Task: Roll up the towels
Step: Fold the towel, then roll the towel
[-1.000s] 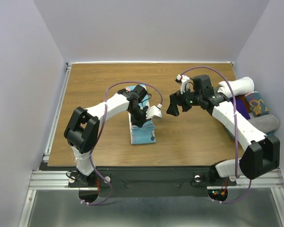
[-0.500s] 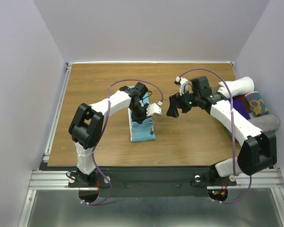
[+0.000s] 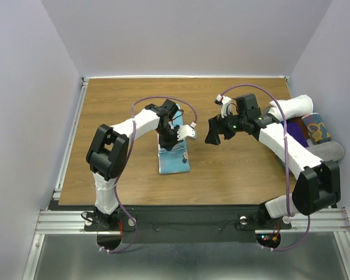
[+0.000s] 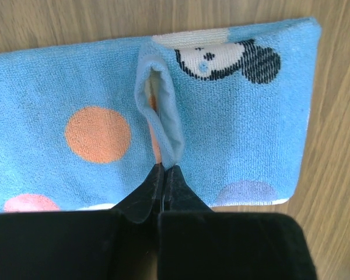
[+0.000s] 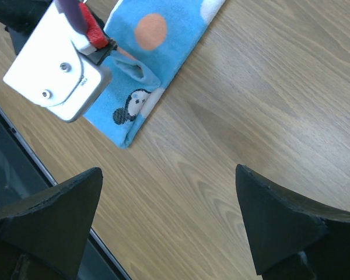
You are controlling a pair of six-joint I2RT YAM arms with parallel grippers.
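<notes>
Now left claw [image 4: 163, 170] farther forward with towel [image 4: 245, 140]

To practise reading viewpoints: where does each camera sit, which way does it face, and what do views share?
Top external: above and behind, looking down on the table; both arms show.
Left wrist: looks down past the shut left gripper pinching the blue towel.
Right wrist: looks down at the table through the open right gripper.
Shared: all show that towel.

Left gripper [image 4: 163, 170], wrist bent down, pinches tight on a fold of the light blue towel [image 4: 239, 134] — right gripper [image 5: 169, 175] hovers beside it, jaws spread wide.
</notes>
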